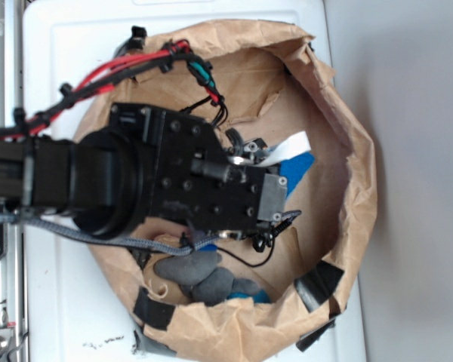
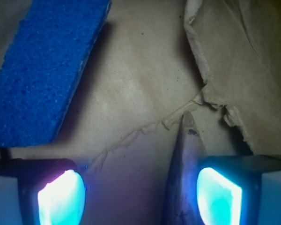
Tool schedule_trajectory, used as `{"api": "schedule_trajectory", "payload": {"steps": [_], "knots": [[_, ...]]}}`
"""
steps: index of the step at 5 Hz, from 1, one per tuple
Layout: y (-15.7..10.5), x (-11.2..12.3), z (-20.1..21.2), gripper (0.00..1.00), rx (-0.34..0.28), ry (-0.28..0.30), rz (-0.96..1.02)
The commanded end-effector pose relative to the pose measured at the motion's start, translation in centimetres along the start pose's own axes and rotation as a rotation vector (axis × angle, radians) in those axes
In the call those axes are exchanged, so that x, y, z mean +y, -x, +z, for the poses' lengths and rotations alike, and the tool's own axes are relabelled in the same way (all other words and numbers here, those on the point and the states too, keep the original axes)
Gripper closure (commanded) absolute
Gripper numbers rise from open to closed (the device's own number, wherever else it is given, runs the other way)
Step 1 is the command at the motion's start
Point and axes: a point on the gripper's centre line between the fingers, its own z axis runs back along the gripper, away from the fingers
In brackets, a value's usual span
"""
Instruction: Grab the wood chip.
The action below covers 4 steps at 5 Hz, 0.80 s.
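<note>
Brown paper bowl (image 1: 359, 181) on white table (image 1: 53, 45), gripper (image 2: 140, 192) spread wide, gripping nothing, wood chip (image 2: 185, 164) against one lit pad (image 2: 218, 194), blue block (image 2: 44, 70) well aside.

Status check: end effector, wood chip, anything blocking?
End effector open. Wood chip between the pads, beside the right one. Blue block clear, upper left.

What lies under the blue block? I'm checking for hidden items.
Only brown paper shows around the blue block; whatever is directly beneath it is covered.
</note>
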Motion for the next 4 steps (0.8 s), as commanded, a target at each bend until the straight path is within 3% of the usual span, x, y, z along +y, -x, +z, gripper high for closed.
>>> {"api": "schedule_trajectory", "payload": {"steps": [1, 4], "knots": [[-0.2, -0.6, 0.3, 1.00, -0.028, 0.070, -0.057], [0.6, 0.3, 4.1, 1.00, -0.077, 0.184, -0.092]]}}
